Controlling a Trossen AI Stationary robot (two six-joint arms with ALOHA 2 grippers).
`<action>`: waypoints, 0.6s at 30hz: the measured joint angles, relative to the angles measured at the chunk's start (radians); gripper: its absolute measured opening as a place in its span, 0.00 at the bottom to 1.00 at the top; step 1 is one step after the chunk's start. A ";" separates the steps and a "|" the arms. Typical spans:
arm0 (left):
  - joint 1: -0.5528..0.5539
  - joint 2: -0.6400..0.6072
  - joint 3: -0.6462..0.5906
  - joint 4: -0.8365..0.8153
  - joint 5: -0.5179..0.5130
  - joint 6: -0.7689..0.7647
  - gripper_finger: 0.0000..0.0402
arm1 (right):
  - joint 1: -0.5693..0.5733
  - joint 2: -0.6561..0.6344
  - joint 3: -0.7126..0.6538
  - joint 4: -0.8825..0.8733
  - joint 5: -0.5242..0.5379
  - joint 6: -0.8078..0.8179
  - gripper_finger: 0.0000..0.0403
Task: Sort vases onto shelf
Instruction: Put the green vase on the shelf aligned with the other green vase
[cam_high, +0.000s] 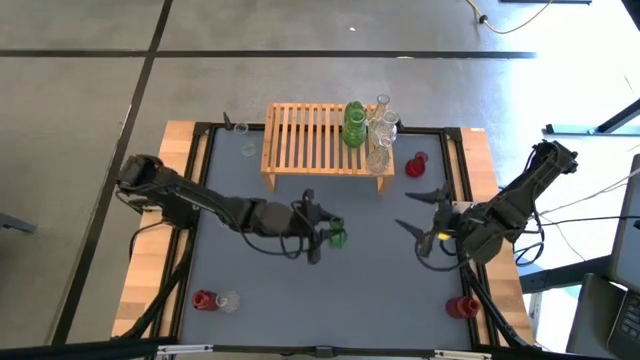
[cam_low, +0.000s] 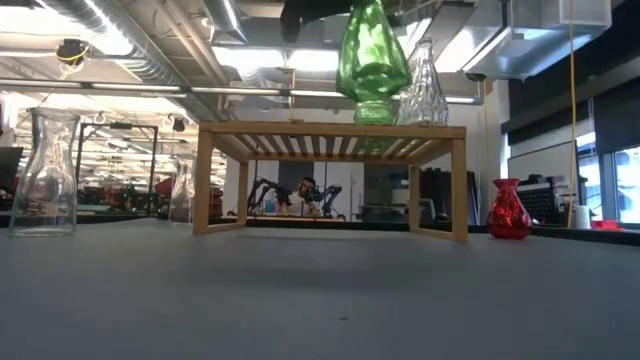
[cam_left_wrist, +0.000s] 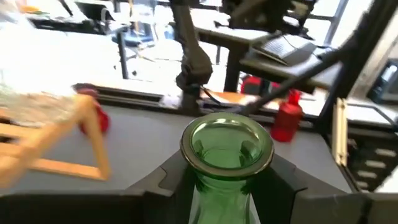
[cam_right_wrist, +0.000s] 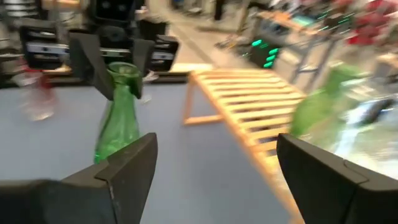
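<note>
My left gripper (cam_high: 325, 232) reaches over the middle of the table, shut on a green glass vase (cam_high: 338, 237). The right wrist view shows that vase (cam_right_wrist: 117, 127) below the left gripper (cam_right_wrist: 118, 62). My right gripper (cam_high: 414, 213) stands open over the table's right part, with nothing between its fingers. The wooden slatted shelf (cam_high: 312, 140) stands at the far side. A green vase (cam_high: 354, 124) and clear vases (cam_high: 381, 132) stand on its right end. A red vase (cam_high: 417, 163) stands on the table to the shelf's right. My left gripper pinches the green vase's neck (cam_left_wrist: 219, 182), just under the flared mouth (cam_left_wrist: 227, 142), between its two fingers. The fingers come level from the table's left side, one on each side of the neck. The vase hangs roughly upright below them, mouth up.
A red vase (cam_high: 203, 299) and a clear one (cam_high: 229, 300) stand near the front left corner, and another red one (cam_high: 462, 306) at the front right. Two small clear vases (cam_high: 244, 131) stand left of the shelf. The shelf's left half (cam_high: 300, 135) is bare slats.
</note>
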 joint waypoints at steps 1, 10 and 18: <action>0.016 -0.014 0.000 -0.004 0.003 0.003 0.32 | 0.000 -0.001 0.001 0.000 0.034 -0.009 0.79; 0.212 -0.063 0.090 -0.112 0.121 0.081 0.31 | 0.000 0.002 0.001 -0.006 0.362 -0.061 0.79; 0.342 -0.030 0.231 -0.195 0.191 0.182 0.31 | 0.000 -0.003 0.001 -0.089 0.423 -0.066 0.79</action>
